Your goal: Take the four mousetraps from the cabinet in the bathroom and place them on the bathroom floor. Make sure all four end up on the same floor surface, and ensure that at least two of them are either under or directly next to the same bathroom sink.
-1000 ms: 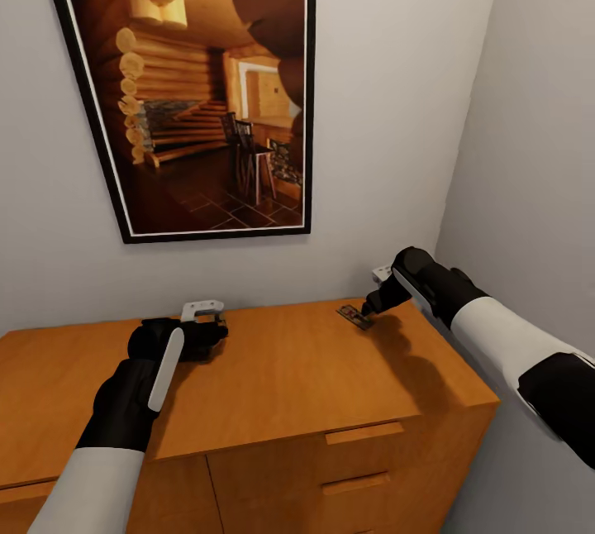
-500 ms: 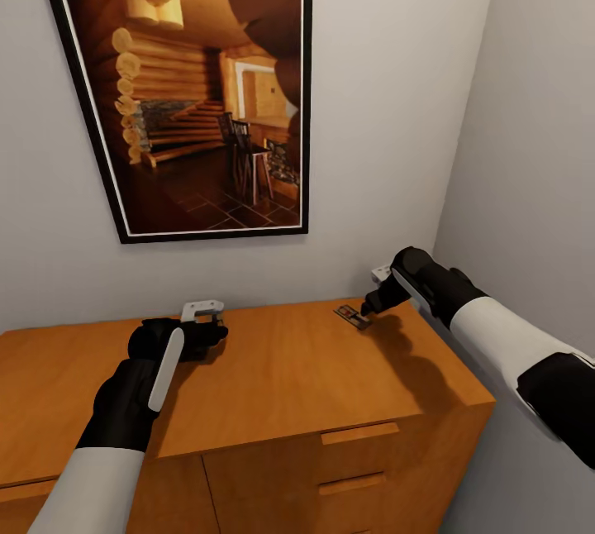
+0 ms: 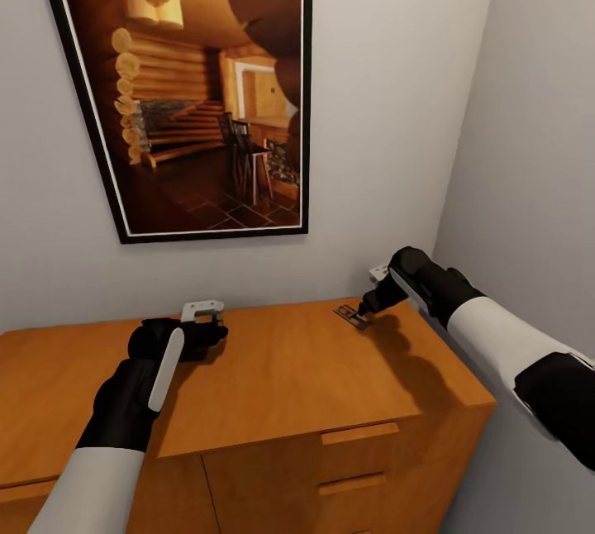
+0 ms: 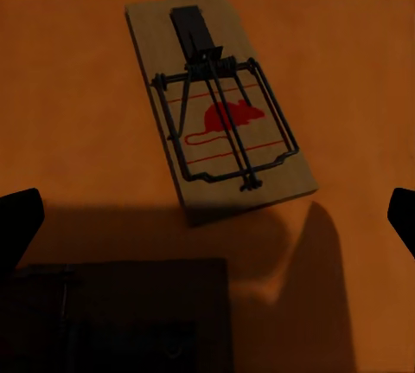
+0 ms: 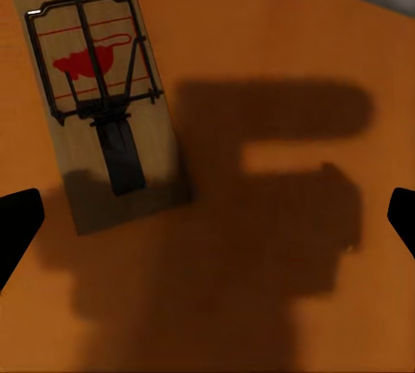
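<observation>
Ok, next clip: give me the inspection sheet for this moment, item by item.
Surface: orange-brown cabinet top, doors and drawers shut.
Job's things: one mousetrap lies flat on the top under the right gripper; another mousetrap lies flat under the left gripper, with a dark shadowed board beside it that may be a further trap.
Clutter: nothing seen.
Grippers: both open, fingers wide apart, holding nothing.
Cables: nothing seen.
Surroundings: grey wall corner; framed picture of a log interior above the cabinet.
</observation>
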